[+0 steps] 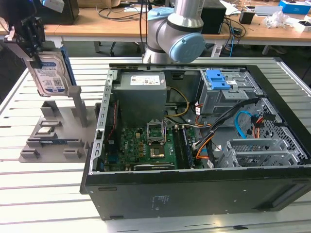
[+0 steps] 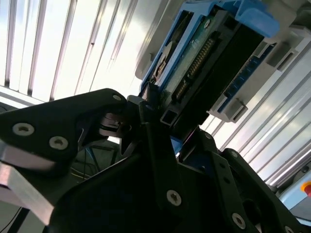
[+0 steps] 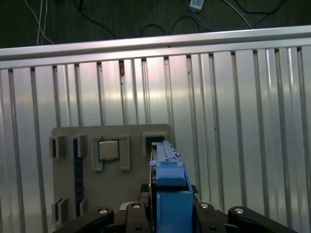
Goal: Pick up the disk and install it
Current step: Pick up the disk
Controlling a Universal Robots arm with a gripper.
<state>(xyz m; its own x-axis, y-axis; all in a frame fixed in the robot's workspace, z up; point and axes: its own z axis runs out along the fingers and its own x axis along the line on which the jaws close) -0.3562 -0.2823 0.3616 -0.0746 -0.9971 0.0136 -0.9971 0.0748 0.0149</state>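
Observation:
The disk (image 1: 51, 73), a silver-grey drive with a white-and-blue label in a blue carrier, hangs upright at the exterior view's far left. It is just above the grey holder stand (image 1: 53, 136). My gripper (image 1: 34, 56) is shut on its top edge. In the second wrist view the black fingers (image 2: 150, 121) clamp the disk (image 2: 214, 63), whose connector side and circuit board face the camera. In the first wrist view the disk's blue carrier edge (image 3: 167, 189) runs up from between the jaws of my gripper (image 3: 167, 216), over the stand's vacant slot (image 3: 154, 141).
The open black computer case (image 1: 194, 194) lies on the slatted aluminium table (image 1: 43, 194). At its back, right of the middle, stands a grey drive cage (image 1: 231, 94) topped by a blue latch (image 1: 217, 80). The stand holds a processor chip (image 3: 108, 149) and a memory stick (image 3: 77, 167). The arm's base (image 1: 177, 34) rises behind the case.

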